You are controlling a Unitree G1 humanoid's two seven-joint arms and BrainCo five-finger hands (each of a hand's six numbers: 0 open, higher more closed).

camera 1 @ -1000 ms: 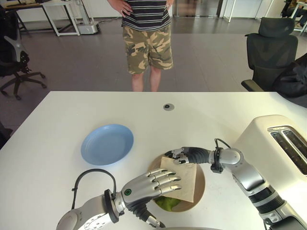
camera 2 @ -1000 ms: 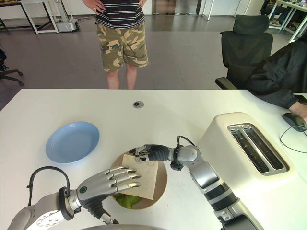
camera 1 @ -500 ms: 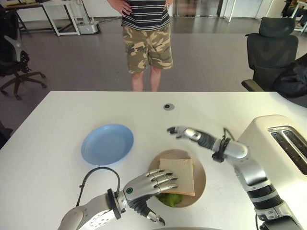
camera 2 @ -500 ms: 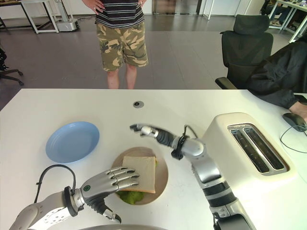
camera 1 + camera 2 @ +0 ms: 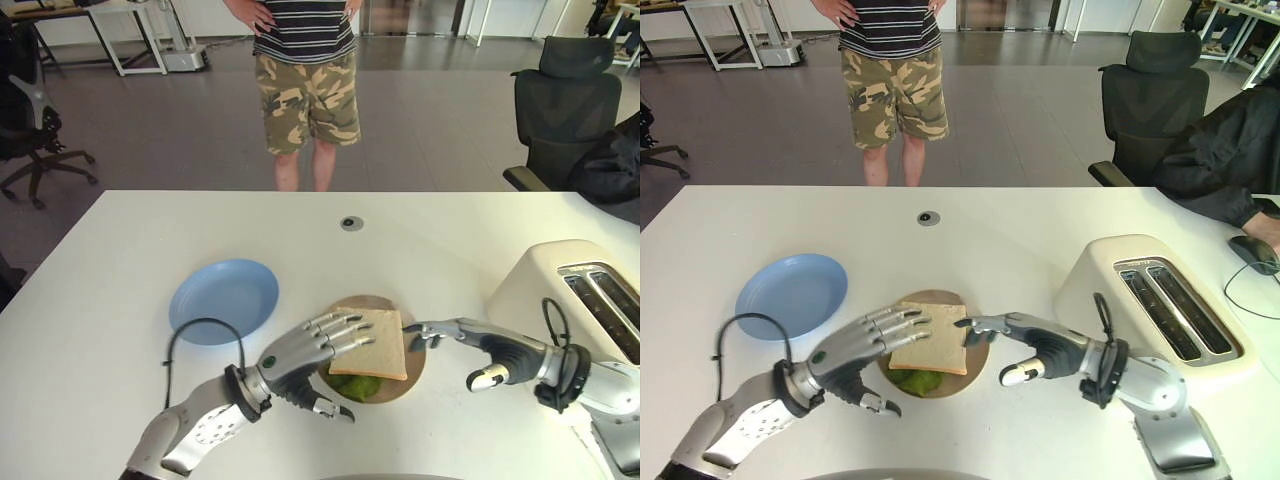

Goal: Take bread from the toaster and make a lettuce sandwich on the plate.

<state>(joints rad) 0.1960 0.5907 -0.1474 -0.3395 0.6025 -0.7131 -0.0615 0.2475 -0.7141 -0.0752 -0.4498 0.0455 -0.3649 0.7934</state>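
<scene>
White table [image 5: 120,260] carries a brown plate [image 5: 416,362] near its middle, with lettuce [image 5: 350,386] on it and a bread slice [image 5: 382,345] lying flat on top. This stack sits between the two hands. The left hand [image 5: 300,355], spread wide and empty, has its fingertips over the slice's left edge and is the nearer. The right hand [image 5: 495,355], also wide and empty, points at the plate's right rim from just beside it.

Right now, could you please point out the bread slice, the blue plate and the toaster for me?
bread slice [image 5: 385,350], left eye view, middle of its top face.
blue plate [image 5: 225,295], left eye view, bare centre of the dish.
toaster [image 5: 1090,270], right eye view, its white side wall.
</scene>
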